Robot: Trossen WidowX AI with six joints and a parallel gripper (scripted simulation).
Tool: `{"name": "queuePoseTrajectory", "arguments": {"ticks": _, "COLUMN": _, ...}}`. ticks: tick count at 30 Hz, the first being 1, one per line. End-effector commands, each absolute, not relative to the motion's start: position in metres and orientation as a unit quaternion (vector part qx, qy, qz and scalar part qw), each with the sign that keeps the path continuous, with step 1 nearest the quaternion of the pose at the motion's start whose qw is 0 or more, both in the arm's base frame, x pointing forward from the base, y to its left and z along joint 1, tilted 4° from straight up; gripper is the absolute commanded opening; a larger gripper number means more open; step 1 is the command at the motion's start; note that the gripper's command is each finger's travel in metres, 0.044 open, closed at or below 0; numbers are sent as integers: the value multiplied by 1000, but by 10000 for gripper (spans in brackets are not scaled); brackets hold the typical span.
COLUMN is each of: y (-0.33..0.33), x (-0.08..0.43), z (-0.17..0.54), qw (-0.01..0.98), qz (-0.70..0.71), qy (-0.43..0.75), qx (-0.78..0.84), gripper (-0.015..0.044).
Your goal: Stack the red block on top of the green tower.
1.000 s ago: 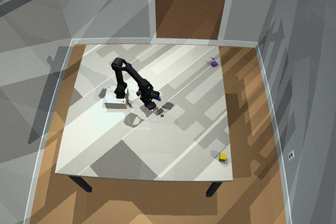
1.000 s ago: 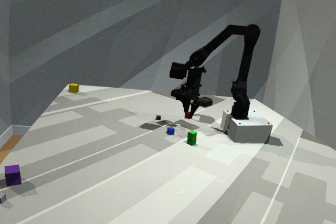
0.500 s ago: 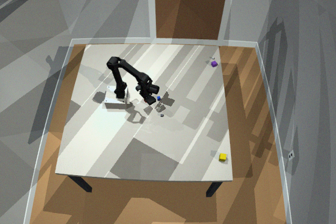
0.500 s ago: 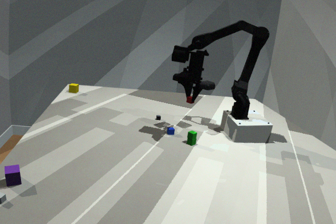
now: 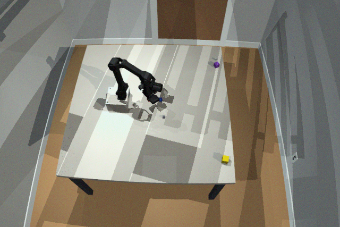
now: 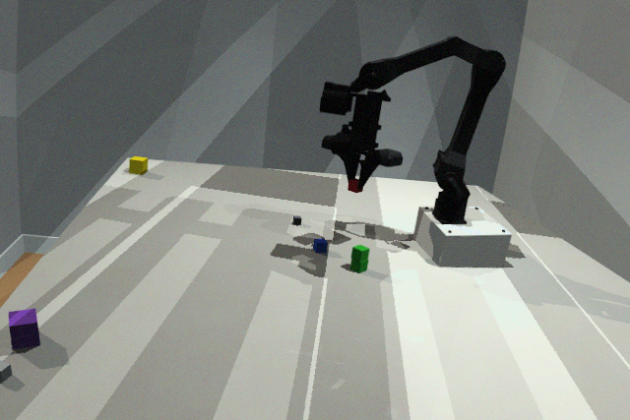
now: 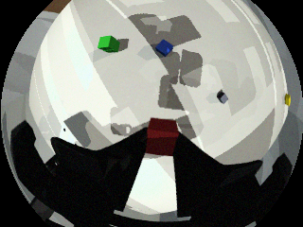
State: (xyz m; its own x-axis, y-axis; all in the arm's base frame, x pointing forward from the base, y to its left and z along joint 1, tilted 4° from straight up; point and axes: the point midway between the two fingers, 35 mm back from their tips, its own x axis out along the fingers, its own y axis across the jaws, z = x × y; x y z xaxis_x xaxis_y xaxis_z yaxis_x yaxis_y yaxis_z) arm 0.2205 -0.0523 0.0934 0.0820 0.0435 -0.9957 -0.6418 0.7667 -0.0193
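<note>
- No text, label, brand, number or sign can be read in the top, exterior or wrist view.
</note>
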Motion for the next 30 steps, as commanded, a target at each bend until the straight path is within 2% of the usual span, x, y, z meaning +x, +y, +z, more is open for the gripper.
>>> {"name": "queuePoseTrajectory", "arguments": {"ticks": 1, "y": -39, "x": 227, "z": 94, "qw": 693, "qz": 246, "qy": 635, "qx": -236, "gripper": 0}}
{"name": "queuePoseTrajectory", "arguments": {"ticks": 30, "y": 79, "x": 244, "z": 101, "qw": 696, "qz": 250, "qy": 632, "qx": -233, "gripper": 0}}
